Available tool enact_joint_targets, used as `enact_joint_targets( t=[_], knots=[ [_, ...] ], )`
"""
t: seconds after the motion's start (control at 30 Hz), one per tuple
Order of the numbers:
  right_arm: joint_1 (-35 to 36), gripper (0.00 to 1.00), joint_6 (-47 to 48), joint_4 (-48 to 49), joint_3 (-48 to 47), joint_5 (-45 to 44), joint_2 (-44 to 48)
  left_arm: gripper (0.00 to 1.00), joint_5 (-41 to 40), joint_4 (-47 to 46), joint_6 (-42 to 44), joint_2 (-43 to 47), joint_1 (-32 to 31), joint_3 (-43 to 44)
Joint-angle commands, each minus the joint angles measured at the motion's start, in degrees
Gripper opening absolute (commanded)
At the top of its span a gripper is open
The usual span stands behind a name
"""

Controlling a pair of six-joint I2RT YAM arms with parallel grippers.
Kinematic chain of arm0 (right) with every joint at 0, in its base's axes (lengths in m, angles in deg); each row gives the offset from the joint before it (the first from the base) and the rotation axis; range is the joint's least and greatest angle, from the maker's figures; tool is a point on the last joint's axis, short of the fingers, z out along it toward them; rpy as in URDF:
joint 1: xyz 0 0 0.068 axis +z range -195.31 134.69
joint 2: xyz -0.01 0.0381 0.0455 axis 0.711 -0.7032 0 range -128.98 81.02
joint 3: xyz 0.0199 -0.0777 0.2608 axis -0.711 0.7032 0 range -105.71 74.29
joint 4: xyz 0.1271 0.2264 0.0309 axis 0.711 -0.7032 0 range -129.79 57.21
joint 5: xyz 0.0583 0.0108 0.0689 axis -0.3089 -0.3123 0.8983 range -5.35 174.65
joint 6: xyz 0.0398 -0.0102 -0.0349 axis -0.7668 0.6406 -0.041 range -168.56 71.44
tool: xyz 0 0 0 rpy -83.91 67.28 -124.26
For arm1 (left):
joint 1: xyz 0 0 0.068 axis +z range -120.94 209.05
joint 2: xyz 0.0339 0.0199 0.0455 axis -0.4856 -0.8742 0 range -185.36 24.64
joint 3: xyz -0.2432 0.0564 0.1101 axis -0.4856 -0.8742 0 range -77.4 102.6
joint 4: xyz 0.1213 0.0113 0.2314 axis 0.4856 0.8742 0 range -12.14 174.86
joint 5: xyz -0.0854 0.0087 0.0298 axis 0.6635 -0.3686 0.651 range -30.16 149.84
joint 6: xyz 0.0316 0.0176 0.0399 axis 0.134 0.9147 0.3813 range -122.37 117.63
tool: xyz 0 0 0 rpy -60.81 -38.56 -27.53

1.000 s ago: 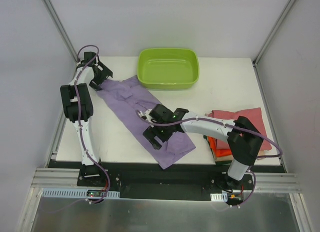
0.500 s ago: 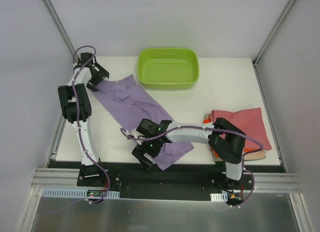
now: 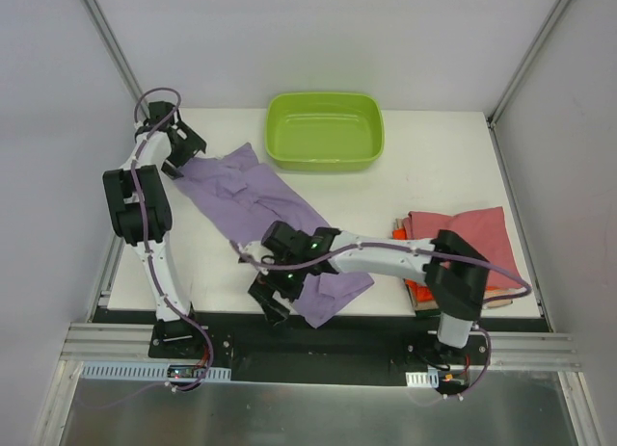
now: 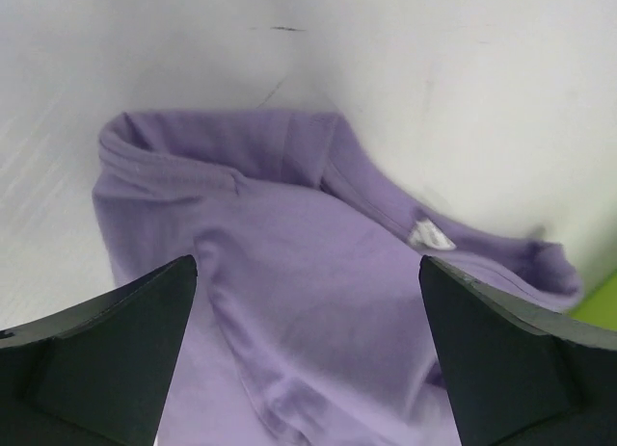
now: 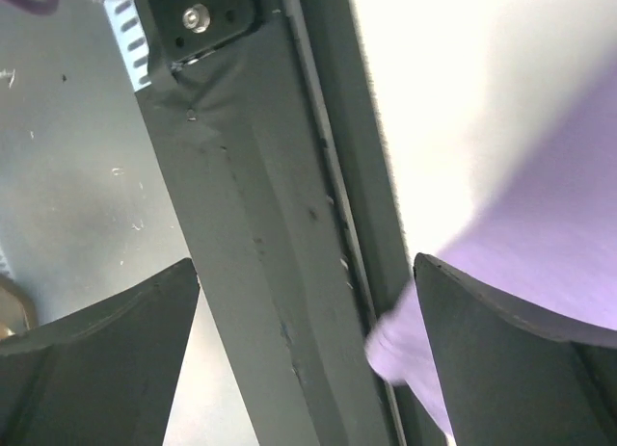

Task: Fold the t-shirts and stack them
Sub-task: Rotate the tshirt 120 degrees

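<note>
The green tub (image 3: pixel 325 130) sits at the back of the worktop (image 3: pixel 434 167), so I'll place everything from it. The lilac shirt (image 3: pixel 260 210) starts just left of the tub and runs slantwise away from it toward the front edge. It is a long, rumpled strip rather than a tidy rectangle. Well in front of the tub and off to its right is the pile of folded shirts (image 3: pixel 463 258). A rose-red shirt (image 3: pixel 472 236) lies on top, and a bit of an orange shirt (image 3: pixel 416 290) shows underneath.

The left fingers (image 4: pixel 96 369) hang over the end of the lilac shirt nearest the tub. They are spread wide and pinching nothing, with the cloth and its white label (image 4: pixel 431 236) in plain sight between them. The right fingers (image 5: pixel 87 369) are at the shirt's other end, farthest from the tub, right at the front edge above the dark rail (image 5: pixel 260 253). They too are spread wide and empty, with a lilac corner just beside one of them.

As I read it, the pile is dealt with and this lilac shirt is the job left. Both ends look lined up for a grab, but it has yet to be folded down to size and carried over to the pile. I can't tell how many shirts lie under the rose-red one.
</note>
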Motion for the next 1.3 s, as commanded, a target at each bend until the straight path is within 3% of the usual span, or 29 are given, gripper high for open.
enact_joint_targets(
  t=[0.0,0.2,0.33,0.53,1.0,1.13,1.27],
  knots=[
    [-7.86,0.96,-2.55,1.73,6.77,-6.89,13.55,0.99,-1.53,0.17,3.45,10.07,-2.94,0.86],
    [-17.19,0.96,-4.05,2.71,16.36,-9.09,18.67,0.99,0.13,0.34,10.12,8.15,-10.06,6.39],
    [-19.65,0.96,-3.88,2.97,17.78,-9.09,16.74,0.99,14.88,0.43,10.85,1.39,-12.52,12.37],
    [-22.11,0.96,-2.39,3.94,17.95,-7.51,13.58,0.99,20.17,-0.01,7.68,-7.83,-14.37,18.08],
    [-24.49,0.96,-1.42,5.16,21.37,-3.91,11.55,0.99,2.26,-0.54,-0.49,-21.91,-15.51,28.28],
    [-24.58,0.96,-2.03,5.52,23.92,-4.26,11.81,0.99,1.72,-4.04,-4.79,-22.18,-15.17,26.71],
    [-24.49,0.96,-2.73,5.79,25.77,-4.69,11.82,0.99,9.54,-9.84,-10.42,-22.88,-13.85,23.29]
  ],
)
